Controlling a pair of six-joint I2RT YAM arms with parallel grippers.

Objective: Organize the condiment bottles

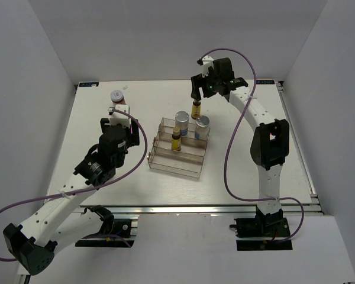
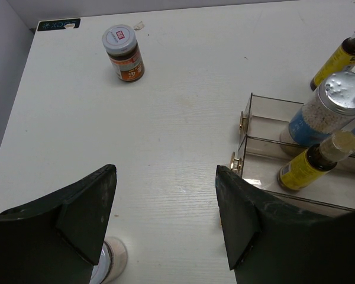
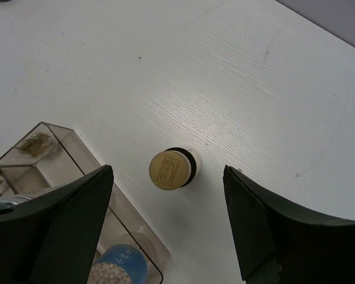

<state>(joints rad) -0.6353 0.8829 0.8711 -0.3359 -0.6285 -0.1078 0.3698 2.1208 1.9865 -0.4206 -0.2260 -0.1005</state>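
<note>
Now: right gripper spread, hovering over slim amber gold-capped bottle, upright on white table just behind clear stepped plastic rack. Left gripper spread, above squat pinkish-white-lidded jar.

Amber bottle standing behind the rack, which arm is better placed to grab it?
Right. The right gripper hangs open directly over the amber bottle, cap between its fingers; the left gripper sits left of the rack.
</note>
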